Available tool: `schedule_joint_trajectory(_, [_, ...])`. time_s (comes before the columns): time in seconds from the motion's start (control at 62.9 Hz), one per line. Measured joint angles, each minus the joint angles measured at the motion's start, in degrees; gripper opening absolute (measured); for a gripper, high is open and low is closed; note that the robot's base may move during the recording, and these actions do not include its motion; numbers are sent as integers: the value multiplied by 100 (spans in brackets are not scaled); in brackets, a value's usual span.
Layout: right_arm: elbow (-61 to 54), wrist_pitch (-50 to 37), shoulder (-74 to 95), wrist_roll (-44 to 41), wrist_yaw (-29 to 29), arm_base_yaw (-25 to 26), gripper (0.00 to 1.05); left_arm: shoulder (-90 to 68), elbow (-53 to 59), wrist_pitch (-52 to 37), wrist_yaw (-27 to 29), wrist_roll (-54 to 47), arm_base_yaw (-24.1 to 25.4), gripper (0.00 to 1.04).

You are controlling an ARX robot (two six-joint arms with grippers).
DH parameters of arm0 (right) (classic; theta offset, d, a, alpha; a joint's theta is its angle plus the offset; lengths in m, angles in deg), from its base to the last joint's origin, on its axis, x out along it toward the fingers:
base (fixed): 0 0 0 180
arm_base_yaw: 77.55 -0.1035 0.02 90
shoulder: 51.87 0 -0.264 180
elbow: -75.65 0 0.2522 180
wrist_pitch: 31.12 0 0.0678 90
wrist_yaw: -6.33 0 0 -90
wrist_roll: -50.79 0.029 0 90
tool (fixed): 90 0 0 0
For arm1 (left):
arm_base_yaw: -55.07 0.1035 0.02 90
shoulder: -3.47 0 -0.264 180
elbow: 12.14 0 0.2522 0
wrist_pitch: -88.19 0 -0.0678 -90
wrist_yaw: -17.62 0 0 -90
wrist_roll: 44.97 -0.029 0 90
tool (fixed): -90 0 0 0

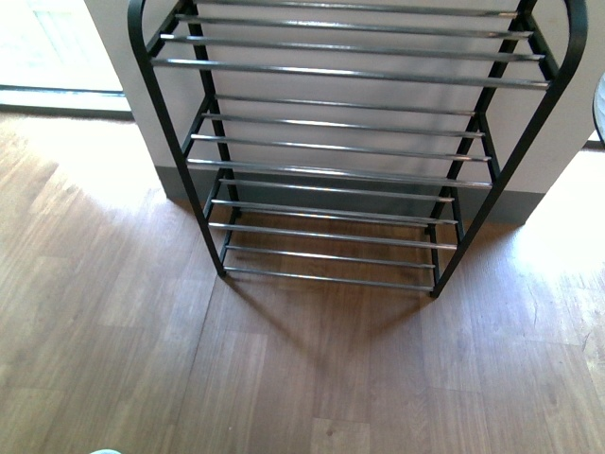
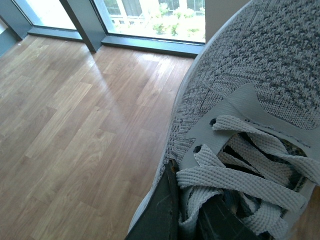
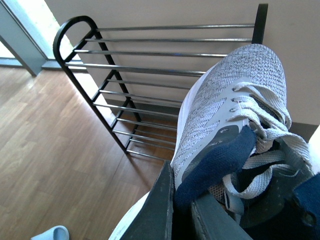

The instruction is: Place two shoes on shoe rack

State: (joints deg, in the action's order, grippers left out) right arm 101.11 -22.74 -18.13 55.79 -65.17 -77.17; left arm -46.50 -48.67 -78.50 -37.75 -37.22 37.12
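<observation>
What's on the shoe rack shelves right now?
Only bare bars on the shoe rack; no shoes. In the right wrist view the shoe in the right hand hides part of its shelves.

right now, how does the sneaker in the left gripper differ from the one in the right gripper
The left sneaker, in the left gripper, has only wood floor and windows beyond its toe; the right sneaker, in the right gripper, points at the shoe rack. The right sneaker shows broad navy lining; the left sneaker mostly laces. Both are grey knit, laced, gripped.
</observation>
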Motion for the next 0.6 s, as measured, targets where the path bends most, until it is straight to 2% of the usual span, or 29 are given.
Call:
schedule_joint_trajectory(0.27, [0, 0, -2, 0, 4, 0, 1, 0, -2, -2, 7, 0, 0, 2])
schedule_joint_trajectory(0.366, [-11, -256, 44, 96, 245, -20, 1, 0, 0, -2, 7, 0, 0, 2])
schedule_joint_trajectory(0.461, [129, -439, 302, 254, -181, -404, 1, 0, 0, 0, 4, 0, 0, 2])
schedule_joint_trajectory(0.604, [662, -1060, 1414, 476, -1316, -1394, 1, 0, 0, 0, 2, -2, 0, 2])
